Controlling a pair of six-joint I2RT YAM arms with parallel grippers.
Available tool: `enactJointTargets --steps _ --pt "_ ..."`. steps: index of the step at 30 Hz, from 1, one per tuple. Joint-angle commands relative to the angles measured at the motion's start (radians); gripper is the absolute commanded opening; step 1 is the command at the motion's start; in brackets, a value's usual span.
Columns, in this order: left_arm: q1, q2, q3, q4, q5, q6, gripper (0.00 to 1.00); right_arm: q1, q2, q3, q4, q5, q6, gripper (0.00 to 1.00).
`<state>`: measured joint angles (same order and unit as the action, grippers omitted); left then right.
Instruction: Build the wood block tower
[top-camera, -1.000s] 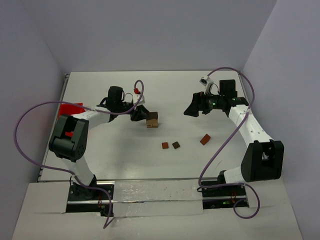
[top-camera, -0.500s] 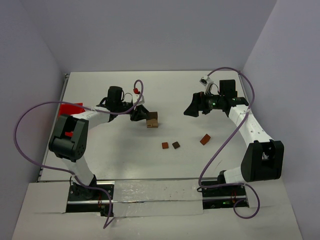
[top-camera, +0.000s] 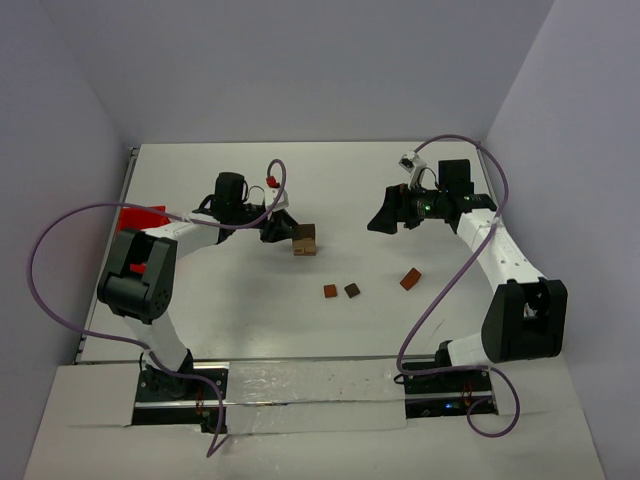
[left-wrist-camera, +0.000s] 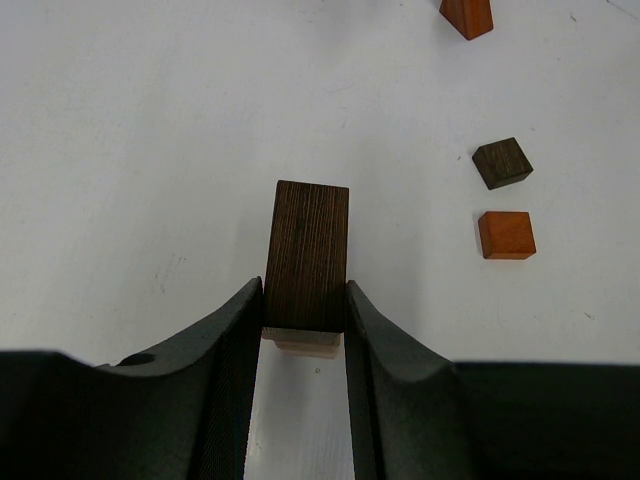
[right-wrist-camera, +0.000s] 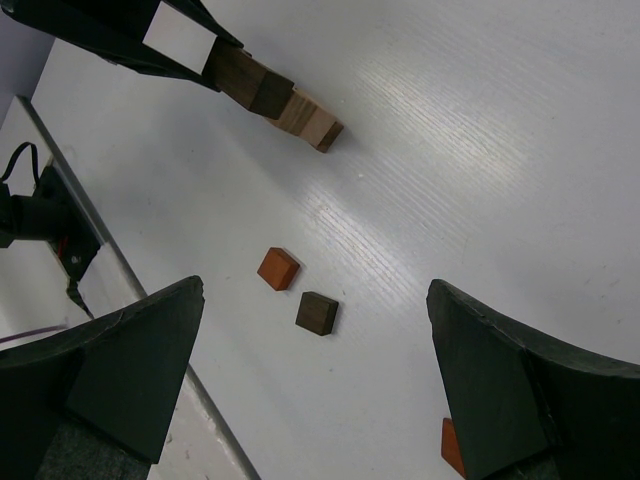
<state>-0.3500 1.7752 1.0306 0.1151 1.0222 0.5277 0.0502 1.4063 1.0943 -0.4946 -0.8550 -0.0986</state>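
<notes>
On the white table (top-camera: 250, 330) between pale walls (top-camera: 300, 70), left tool (left-wrist-camera: 305, 305) clamps a dark block (left-wrist-camera: 308, 250); right tool (top-camera: 382, 221) gapes.

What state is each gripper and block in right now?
left gripper: shut on dark brown block
dark brown block: gripped, stacked on tan block
tan block: on the table, bottom of stack
right gripper: open, empty
orange cube: loose on table
small dark cube: loose, beside orange cube, apart
orange block: loose, alone
</notes>
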Motion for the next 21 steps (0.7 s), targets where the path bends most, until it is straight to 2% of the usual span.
enactJointTargets --steps 1,13,21 --pt "0.007 -0.022 0.009 0.004 0.054 0.014 0.41 0.004 0.003 0.050 0.004 -0.010 -0.012 1.00" --pt "0.006 -0.006 0.028 -0.025 0.053 0.021 0.44 0.004 0.002 0.053 -0.001 -0.005 -0.015 1.00" --pt "0.006 -0.005 0.026 -0.014 0.038 0.006 0.65 0.004 0.002 0.053 -0.001 -0.004 -0.015 1.00"
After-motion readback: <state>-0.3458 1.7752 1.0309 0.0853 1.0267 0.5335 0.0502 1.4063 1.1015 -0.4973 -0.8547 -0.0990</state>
